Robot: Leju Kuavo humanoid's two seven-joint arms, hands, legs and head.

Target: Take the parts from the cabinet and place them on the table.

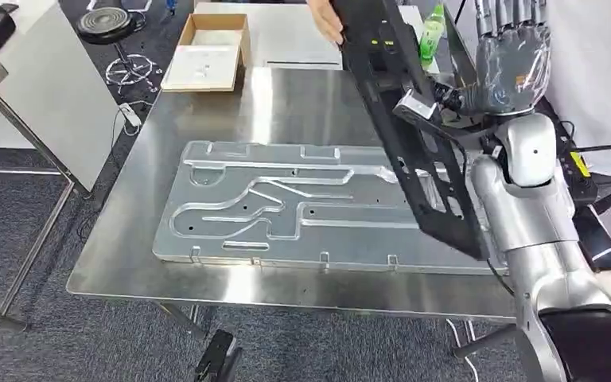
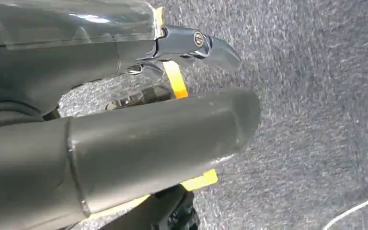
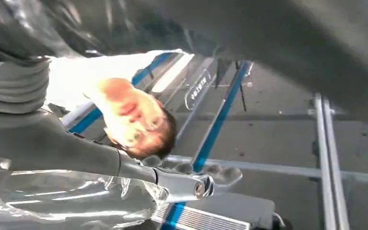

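While a person's hand (image 1: 511,68) grips it, the black perforated panel (image 1: 414,135) tilts above the table (image 1: 207,119).

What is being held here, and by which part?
A person's hand grips the black panel at its upper edge; whether the right hand also grips it cannot be told.

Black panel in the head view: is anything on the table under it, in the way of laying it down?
Yes. The large silver grooved plate already lies flat across the middle of the table, and the black panel, tilted up at the right hand, hangs over its right end. A person's hand holds the panel's top edge.
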